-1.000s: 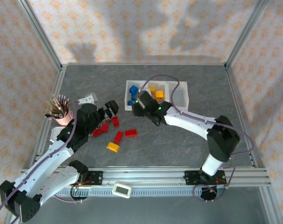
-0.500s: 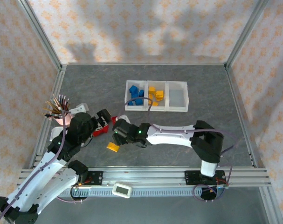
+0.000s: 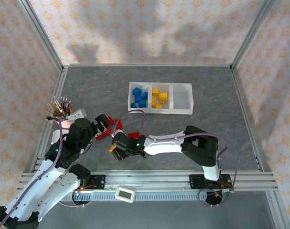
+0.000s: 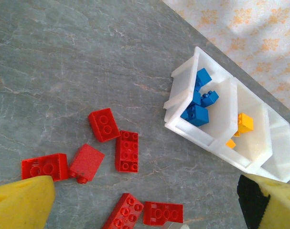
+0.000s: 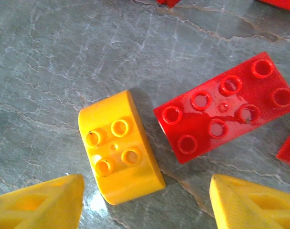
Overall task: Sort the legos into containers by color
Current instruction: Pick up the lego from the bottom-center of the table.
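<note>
Top external view: the left fingers (image 3: 104, 125) are held high over the red legos (image 3: 132, 134) at the left of the tabletop (image 3: 240, 105). The right fingers (image 3: 117, 146) are down at the near side of the same scatter, with the right arm bent across from its base.
Left fingers: spread wide and holding nothing. In the left wrist view the two yellow tips sit at the lower corners, with bare tabletop and red pieces between them.
Right fingers: spread wide and holding nothing. In the right wrist view they straddle the yellow lego (image 5: 121, 155); one tip is just beside its lower end, and whether it touches cannot be told.
Yellow lego: flat on the tabletop, its four studs up and one end curved, well apart from the containers.
Red eight-stud lego (image 5: 226, 114): studs up, lying just beside the yellow lego on its right in the right wrist view.
Red legos: six show in the left wrist view, loose in a cluster on the tabletop. Most are studs up and one shows a smooth face.
Containers (image 3: 160, 111): three white bins in a row at the middle back of the tabletop, well apart from both pairs of fingers.
Blue legos (image 3: 139, 98): inside the left bin of the row.
Yellow-orange legos (image 3: 159, 98): inside the middle bin.
Pink cup (image 3: 63, 122): holds pencils and stands at the left edge of the tabletop, just beside the left arm.
</note>
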`<state>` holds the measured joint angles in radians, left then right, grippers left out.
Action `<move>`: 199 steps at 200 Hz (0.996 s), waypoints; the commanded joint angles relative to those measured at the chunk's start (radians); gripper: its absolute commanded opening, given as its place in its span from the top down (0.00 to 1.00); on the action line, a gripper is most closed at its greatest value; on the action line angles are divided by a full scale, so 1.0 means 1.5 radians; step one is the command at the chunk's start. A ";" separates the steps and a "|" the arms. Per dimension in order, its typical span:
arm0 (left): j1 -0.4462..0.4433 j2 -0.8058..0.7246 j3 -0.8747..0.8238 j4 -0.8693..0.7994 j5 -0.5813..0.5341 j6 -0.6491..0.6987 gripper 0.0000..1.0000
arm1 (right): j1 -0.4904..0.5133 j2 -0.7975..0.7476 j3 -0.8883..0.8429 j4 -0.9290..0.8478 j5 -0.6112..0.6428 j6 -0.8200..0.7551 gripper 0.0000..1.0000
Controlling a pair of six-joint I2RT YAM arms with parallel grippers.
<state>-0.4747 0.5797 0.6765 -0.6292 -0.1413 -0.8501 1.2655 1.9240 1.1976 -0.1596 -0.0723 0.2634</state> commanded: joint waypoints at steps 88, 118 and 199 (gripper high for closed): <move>0.006 -0.019 -0.014 -0.024 -0.031 -0.020 0.01 | 0.015 0.083 0.050 0.015 0.043 -0.076 0.48; 0.007 -0.015 -0.013 -0.024 -0.032 -0.018 0.01 | 0.022 0.078 0.049 0.009 0.040 -0.083 0.54; 0.006 -0.002 -0.008 -0.009 -0.023 -0.012 0.01 | 0.026 0.006 -0.010 0.028 0.068 -0.081 0.69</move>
<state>-0.4747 0.5724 0.6701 -0.6430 -0.1654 -0.8669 1.2888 1.9858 1.2221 -0.1455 0.0193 0.1440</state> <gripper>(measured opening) 0.991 0.324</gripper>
